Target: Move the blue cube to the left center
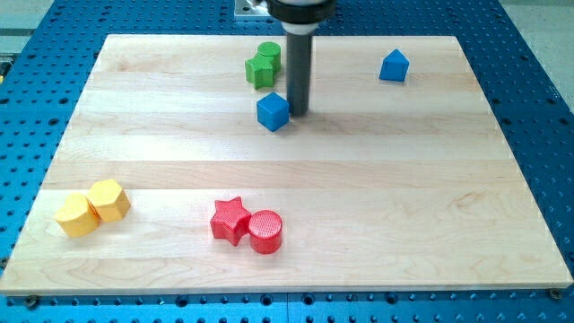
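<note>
The blue cube (273,111) sits on the wooden board (359,179) near the view's top, a little left of the middle. My tip (297,112) is right beside the cube's right side, touching or nearly touching it. The dark rod rises straight up from there to the view's top edge.
Two green blocks (263,65) stand together just above the cube. A blue house-shaped block (394,66) is at the top right. Two yellow blocks (92,207) lie at the lower left. A red star (230,219) and a red cylinder (265,231) sit at the bottom middle.
</note>
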Robot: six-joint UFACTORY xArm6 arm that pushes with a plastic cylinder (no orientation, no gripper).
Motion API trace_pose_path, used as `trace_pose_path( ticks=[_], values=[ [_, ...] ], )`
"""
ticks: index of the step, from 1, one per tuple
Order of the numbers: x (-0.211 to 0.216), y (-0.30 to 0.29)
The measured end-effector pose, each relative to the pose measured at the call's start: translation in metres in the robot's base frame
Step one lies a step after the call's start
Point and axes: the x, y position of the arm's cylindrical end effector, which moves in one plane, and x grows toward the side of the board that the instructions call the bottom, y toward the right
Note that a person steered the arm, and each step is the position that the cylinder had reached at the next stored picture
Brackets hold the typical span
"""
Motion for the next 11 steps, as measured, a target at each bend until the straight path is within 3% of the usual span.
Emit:
trace_pose_path(
  ticks=[1, 3, 4, 5, 6, 7, 8, 10, 11],
  values=[
    [0.016, -0.028],
    [-0.027, -0.043],
    [-0.004, -0.140],
    [-0.005, -0.153],
    [0.016, -0.121],
    [0.041, -0.182],
    [0.068, -0.191],
    [0.064, -0.210],
    [0.030, -0.179]
  ],
)
